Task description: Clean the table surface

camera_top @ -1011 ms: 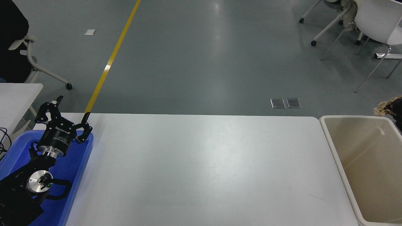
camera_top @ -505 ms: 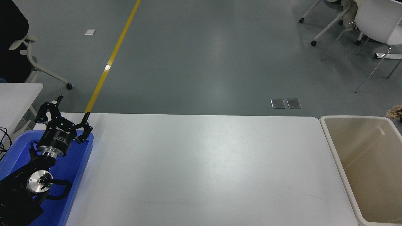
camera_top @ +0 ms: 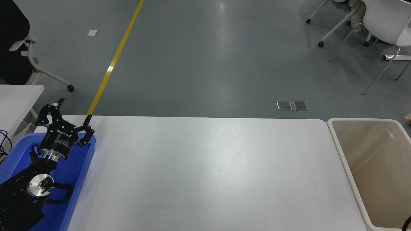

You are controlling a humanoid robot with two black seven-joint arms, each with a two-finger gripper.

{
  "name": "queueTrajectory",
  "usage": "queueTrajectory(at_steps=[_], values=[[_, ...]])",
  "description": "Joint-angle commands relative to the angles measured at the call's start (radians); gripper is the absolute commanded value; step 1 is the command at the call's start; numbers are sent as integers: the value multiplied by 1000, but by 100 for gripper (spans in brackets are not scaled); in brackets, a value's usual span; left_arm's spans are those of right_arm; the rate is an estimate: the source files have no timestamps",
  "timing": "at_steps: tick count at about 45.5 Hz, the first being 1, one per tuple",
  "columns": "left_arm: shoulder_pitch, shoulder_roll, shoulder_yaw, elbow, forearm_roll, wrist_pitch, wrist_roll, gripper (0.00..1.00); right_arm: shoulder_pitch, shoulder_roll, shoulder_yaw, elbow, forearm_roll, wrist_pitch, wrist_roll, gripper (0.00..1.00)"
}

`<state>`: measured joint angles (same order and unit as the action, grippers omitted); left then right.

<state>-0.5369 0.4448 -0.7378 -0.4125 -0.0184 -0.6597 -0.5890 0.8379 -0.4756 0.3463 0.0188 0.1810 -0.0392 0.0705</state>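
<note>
The white worktop (camera_top: 205, 170) is stretching across the middle of the head view, from a blue tray (camera_top: 82, 166) at its left end to a beige bin (camera_top: 345, 154) just beside its right end. The left claw (camera_top: 73, 112) is hanging over the tray's far end, its fingers (camera_top: 87, 120) spread wide apart and gripping nothing. The right arm is showing only as a thin dark sliver at the lower right corner; its claw is lying outside the view. A second, smaller white worktop (camera_top: 19, 99) is sitting at the left edge. White chairs (camera_top: 382, 22) are standing on the grey floor (camera_top: 208, 57) beyond, where a yellow line (camera_top: 114, 61) is running away.
</note>
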Motion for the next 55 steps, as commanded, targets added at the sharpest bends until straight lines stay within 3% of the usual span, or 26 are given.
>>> queueTrajectory(at_steps=[1, 35, 55], values=[[0, 0, 0, 0, 0, 0, 0, 100, -46, 37, 77, 1, 9, -4, 2, 0], [0, 0, 0, 0, 0, 0, 0, 100, -195, 137, 43, 1, -5, 5, 22, 0], [0, 0, 0, 0, 0, 0, 0, 100, -200, 137, 34, 1, -5, 4, 26, 0]])
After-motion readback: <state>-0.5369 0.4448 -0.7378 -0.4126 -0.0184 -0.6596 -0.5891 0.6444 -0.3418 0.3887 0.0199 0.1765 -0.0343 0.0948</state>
